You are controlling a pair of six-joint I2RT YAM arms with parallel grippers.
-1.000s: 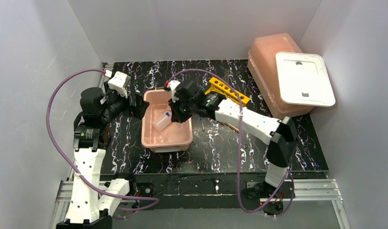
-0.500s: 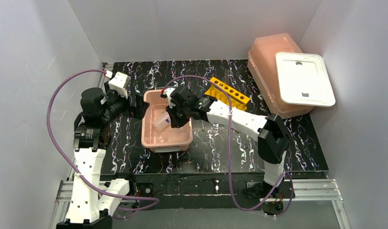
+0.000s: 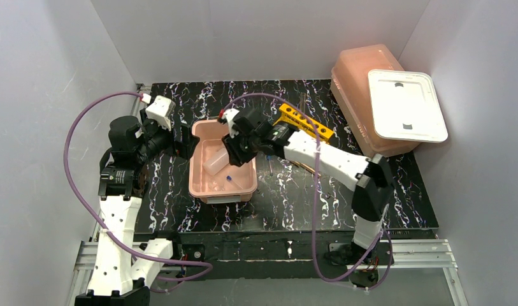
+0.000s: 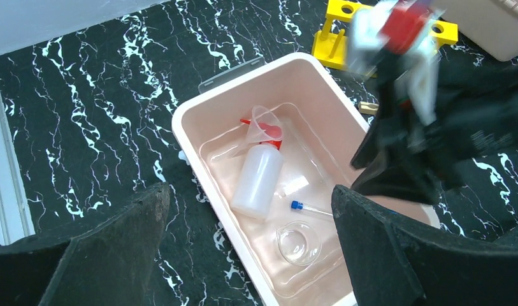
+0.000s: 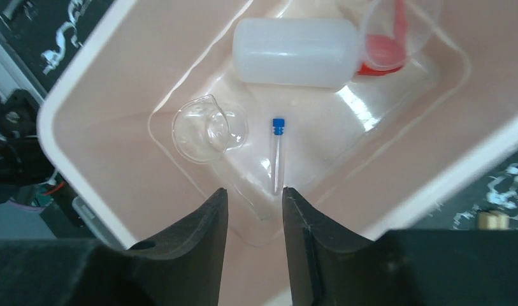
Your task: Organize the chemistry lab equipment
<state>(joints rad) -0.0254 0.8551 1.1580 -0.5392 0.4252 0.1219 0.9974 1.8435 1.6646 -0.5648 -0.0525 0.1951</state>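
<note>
Pink tub [image 5: 78, 76] rim under right hand [image 5: 254, 191] — parted, empty; left hand [image 4: 250, 191] spread wide.

The left arm [image 3: 119, 217] and the right arm [image 3: 336, 162] share one build: glossy white shells joined by black cylindrical joints, each with a long, looping purple cable [image 3: 74, 159]. Each wrist carries a small white camera block [image 3: 159, 109] with a red plug. The left gripper [image 4: 250, 191] and right gripper [image 5: 254, 191] have broad fingers [image 4: 109, 255] that are matte black and wedge-shaped.
</note>
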